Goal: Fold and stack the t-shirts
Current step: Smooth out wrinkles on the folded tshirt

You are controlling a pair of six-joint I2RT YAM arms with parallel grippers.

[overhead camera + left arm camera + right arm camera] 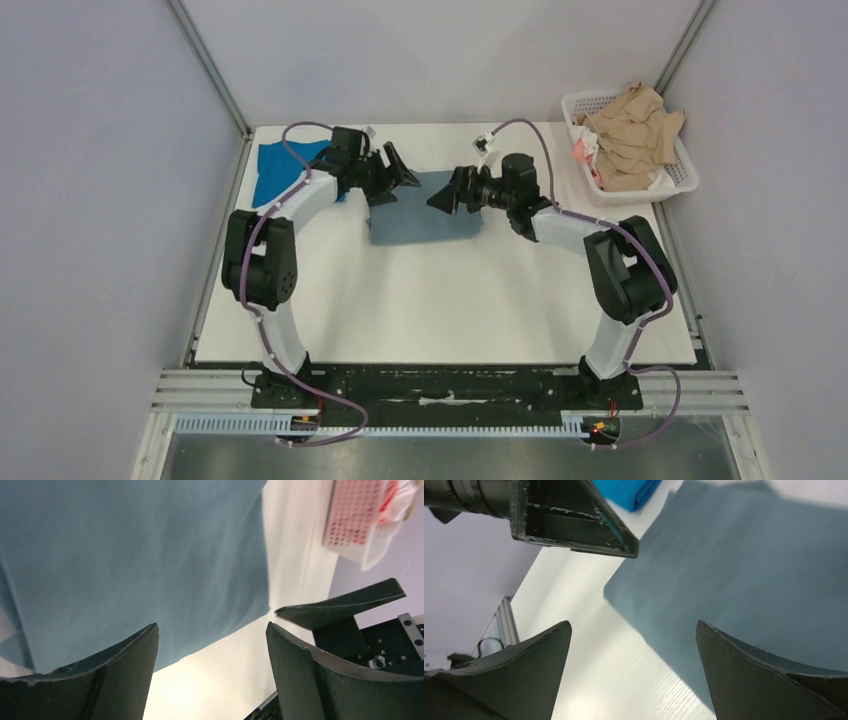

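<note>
The slate grey-blue t-shirt [425,225] lies folded into a flat rectangle on the far middle of the white table [440,300], its near edge straight and its corners lying down on the surface. The cobalt blue t-shirt [275,172] sits folded at the far left corner, close to the table's left edge and partly under the left arm. The left gripper [400,172] hangs over the grey shirt's left far corner, jaws spread and holding nothing. The right gripper [443,190] faces it from above the shirt's right side, jaws wide and also released. The two grippers are near each other but apart. The whole near half of the table is bare. A white basket [688,172] of beige clothes [630,135] fills the far right corner, apart from the grey shirt.
</note>
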